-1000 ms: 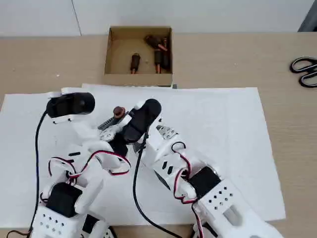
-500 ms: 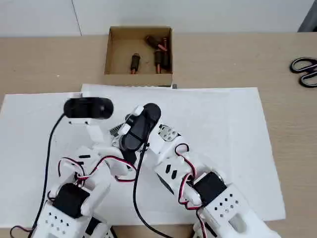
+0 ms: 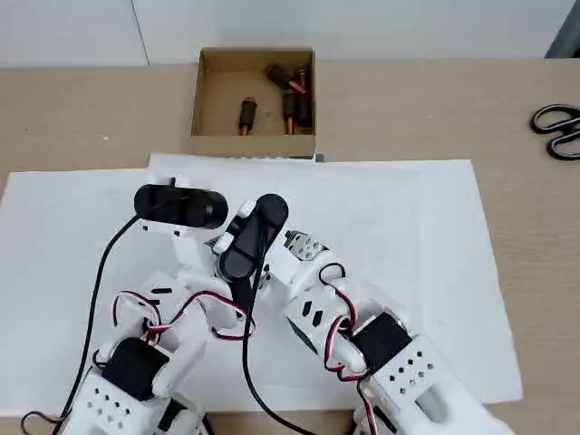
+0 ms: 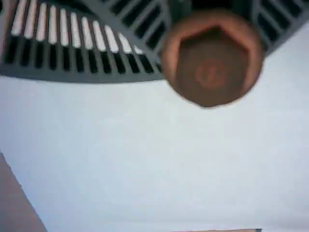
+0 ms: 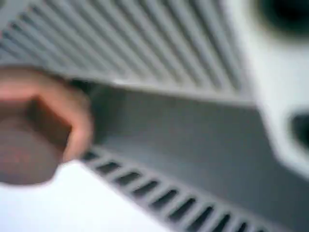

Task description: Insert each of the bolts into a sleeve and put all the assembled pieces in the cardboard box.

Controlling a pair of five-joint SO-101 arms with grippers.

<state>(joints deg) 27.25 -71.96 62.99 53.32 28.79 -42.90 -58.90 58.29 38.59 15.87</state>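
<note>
Just short of the cardboard box (image 3: 254, 143), left gripper (image 4: 96, 48) and right gripper (image 5: 183, 135) crowd the bolt (image 4: 210, 58), grips untellable; colliding could dislodge it

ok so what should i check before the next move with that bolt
1. Bolt located: ok, its hex head sits close in front of the left wrist camera.
2. Bolt seated in a sleeve: cannot tell, its shank is hidden.
3. Firm grip on the bolt: cannot tell.
4. Cardboard box open and upright beyond the white paper: ok.
5. Room in the box: ok, the assembled pieces inside leave bare floor.
6. Scissors out of the way: ok, far off near the table's edge.
</note>
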